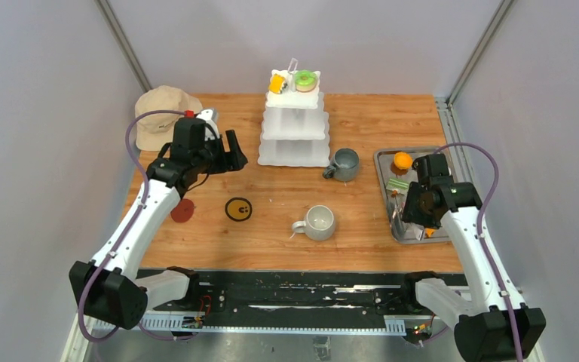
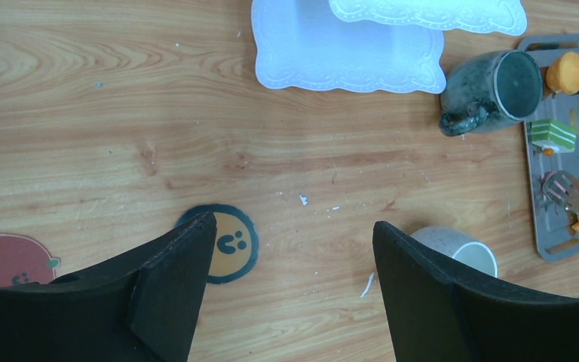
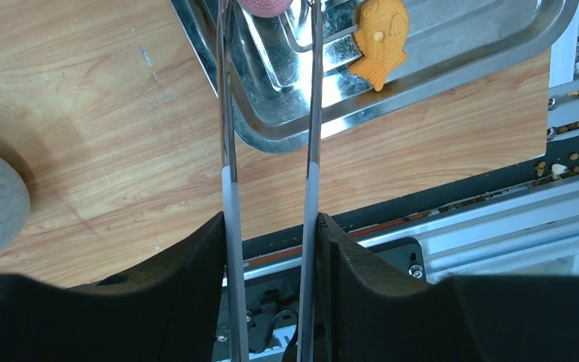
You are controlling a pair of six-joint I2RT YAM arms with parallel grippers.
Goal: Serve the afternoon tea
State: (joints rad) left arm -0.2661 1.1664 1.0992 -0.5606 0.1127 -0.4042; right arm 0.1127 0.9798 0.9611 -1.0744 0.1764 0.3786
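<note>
Now | wooden table [image 1: 219, 241], grey walls [image 1: 38, 113] | left jaws wide | right jaws holding tongs [image 3: 231, 204]

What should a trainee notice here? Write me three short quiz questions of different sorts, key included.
1. True or false: the green donut sits on the top tier of the white stand.
2. Which claw grips the tongs: A left, B right?
3. Fill in: the orange fish pastry lies in the steel ____.
Key: 1 true; 2 B, the right claw; 3 tray.
</note>
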